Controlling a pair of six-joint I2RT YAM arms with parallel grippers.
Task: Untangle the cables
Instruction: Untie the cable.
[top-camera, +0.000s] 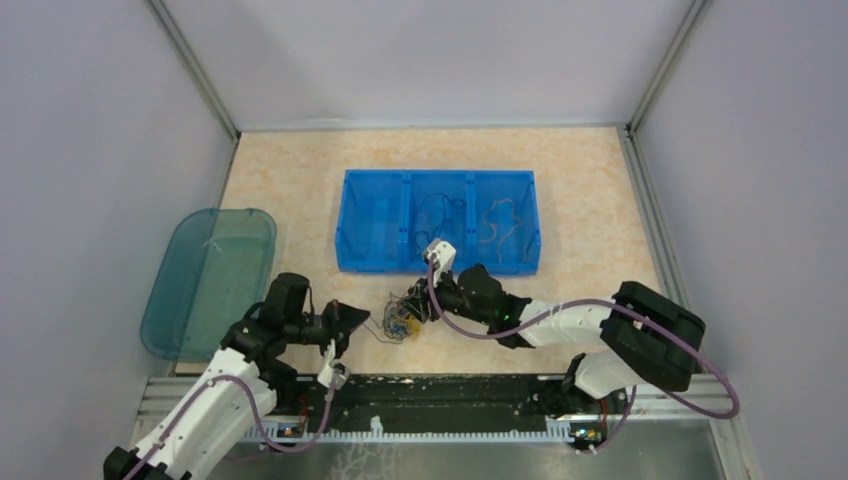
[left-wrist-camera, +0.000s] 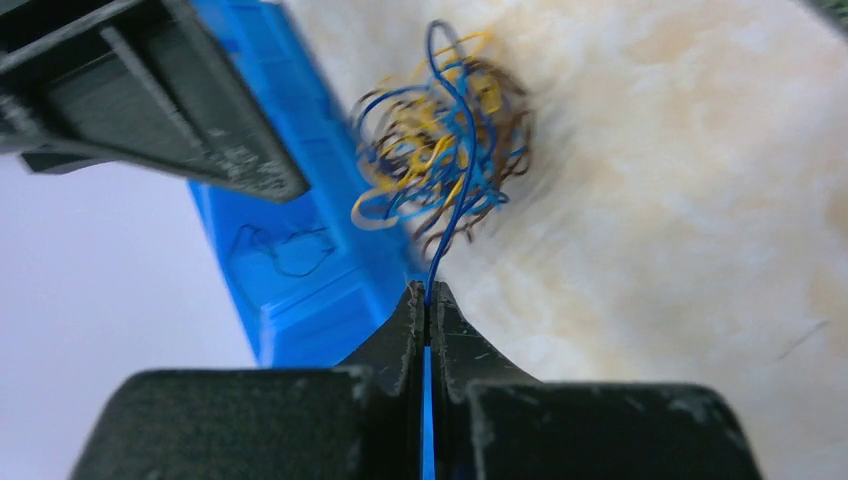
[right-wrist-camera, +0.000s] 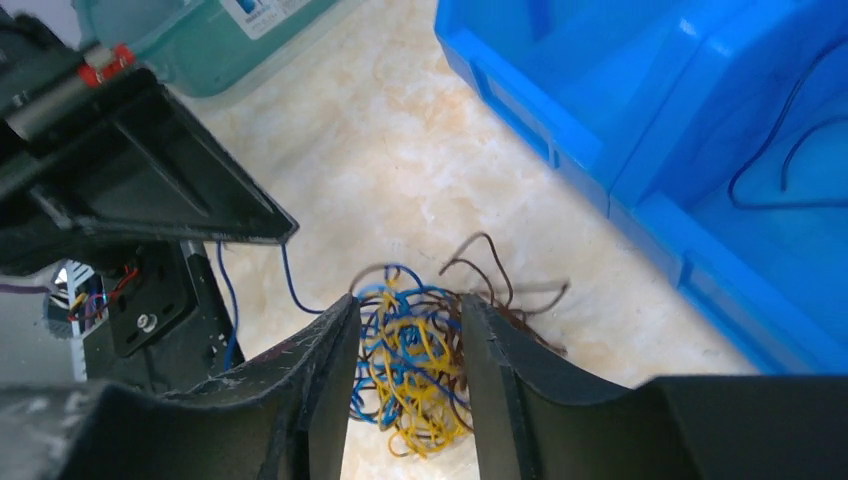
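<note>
The tangle of cables (top-camera: 402, 322) lies on the table (top-camera: 300, 190) just near of the blue bin (top-camera: 372, 262). The left gripper (left-wrist-camera: 427, 296) has its jaws pressed together on one blue wire (left-wrist-camera: 452, 215) leading from it. The right gripper (right-wrist-camera: 408, 330) straddles the bundle, jaws spread either side. A green tub (top-camera: 205, 280) lies far left.

My lab test cell, plain grey panel walls (top-camera: 90, 150) in aluminium framing (top-camera: 195, 65), enclosing my beige tabletop (top-camera: 290, 170)
</note>
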